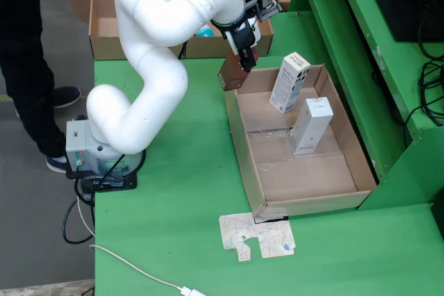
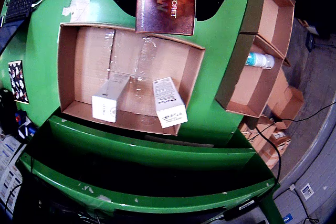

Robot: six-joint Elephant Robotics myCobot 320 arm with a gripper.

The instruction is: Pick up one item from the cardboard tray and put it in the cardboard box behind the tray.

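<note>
We carry the brown carton, apparently clamped in our tool, just past the tray's far corner, so the transfer is in hand and next needs travel over the counter to the box.

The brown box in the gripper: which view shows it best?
The gripper-mounted view: the brown box fills the top centre, its printed face readable. In the fixed view the brown box is small, hanging under the gripper at the tray's far corner.
</note>
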